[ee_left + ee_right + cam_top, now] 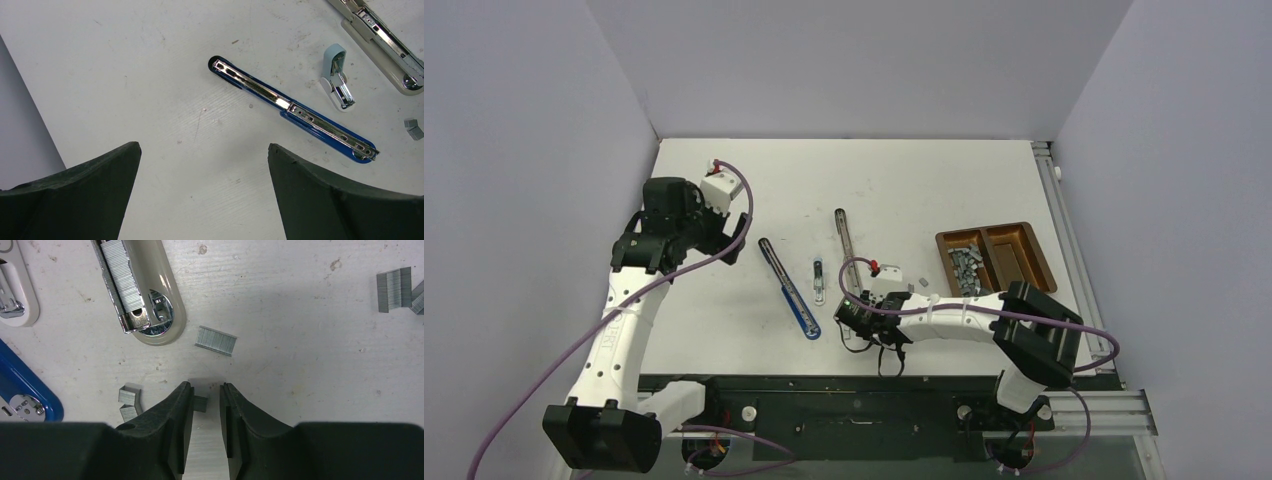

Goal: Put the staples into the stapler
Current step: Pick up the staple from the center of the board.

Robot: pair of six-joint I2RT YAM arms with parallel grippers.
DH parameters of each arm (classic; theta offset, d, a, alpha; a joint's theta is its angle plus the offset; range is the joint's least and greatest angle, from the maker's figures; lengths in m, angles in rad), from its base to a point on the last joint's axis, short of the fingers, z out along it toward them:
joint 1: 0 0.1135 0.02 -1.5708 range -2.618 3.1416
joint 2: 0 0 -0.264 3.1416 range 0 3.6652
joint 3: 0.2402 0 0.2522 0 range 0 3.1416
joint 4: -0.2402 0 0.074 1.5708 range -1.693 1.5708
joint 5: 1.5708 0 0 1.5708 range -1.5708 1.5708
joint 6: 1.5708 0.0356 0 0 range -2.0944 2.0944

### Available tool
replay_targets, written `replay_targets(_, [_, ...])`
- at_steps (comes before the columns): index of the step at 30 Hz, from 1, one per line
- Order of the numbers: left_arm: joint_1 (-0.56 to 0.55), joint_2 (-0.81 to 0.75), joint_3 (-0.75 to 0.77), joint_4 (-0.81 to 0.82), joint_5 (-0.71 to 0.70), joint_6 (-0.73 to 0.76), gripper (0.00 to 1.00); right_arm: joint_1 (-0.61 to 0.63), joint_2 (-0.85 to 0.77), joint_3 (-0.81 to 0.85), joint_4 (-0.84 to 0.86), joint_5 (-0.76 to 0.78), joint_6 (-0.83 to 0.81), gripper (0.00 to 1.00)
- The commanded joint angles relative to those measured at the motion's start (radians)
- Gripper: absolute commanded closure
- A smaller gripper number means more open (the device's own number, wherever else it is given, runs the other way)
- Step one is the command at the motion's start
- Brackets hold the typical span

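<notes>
Three staplers lie open on the desk (pixel 904 180)

Most of the staples (pixel 964 265) are heaped in the left compartment of a brown tray (pixel 984 230) near the desk's right edge. A few loose strips (pixel 215 341) lie toward the near edge. The right gripper (pixel 205 386) hangs low over these with its jaws narrowly parted. A short strip (pixel 200 403) lies in the gap against one finger, not pinched. Just beyond is the beige stapler (pixel 162 280), swung open, with a row of staples in its channel. Toward the left edge, the left gripper (pixel 203 146) is spread wide and grasps nothing, over the desk near the blue stapler (pixel 292 107), also folded open. A small white stapler (pixel 337 77) lies between those two.
</notes>
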Motion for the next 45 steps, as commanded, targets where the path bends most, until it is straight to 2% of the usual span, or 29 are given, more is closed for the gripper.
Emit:
replay_targets(1, [0.005, -0.002, 0.009, 0.029, 0.025, 0.0, 0.02, -0.006, 0.011, -0.006, 0.013, 0.013, 0.0, 0.74])
replay_targets(19, [0.005, -0.022, -0.016, 0.039, 0.032, 0.008, 0.02, 0.019, 0.023, 0.019, -0.023, 0.01, 0.008, 0.75])
replay_targets(31, [0.005, -0.016, -0.017, 0.044, 0.023, 0.009, 0.02, 0.021, 0.028, 0.03, -0.032, 0.019, -0.014, 0.91])
replay_targets(38, [0.005, -0.002, -0.017, 0.046, 0.022, 0.004, 0.02, 0.03, 0.016, 0.033, -0.033, 0.036, -0.041, 0.91])
replay_targets(45, [0.005, 0.012, -0.011, 0.053, 0.016, -0.008, 0.02, 0.08, -0.032, 0.089, -0.047, 0.117, -0.116, 0.91])
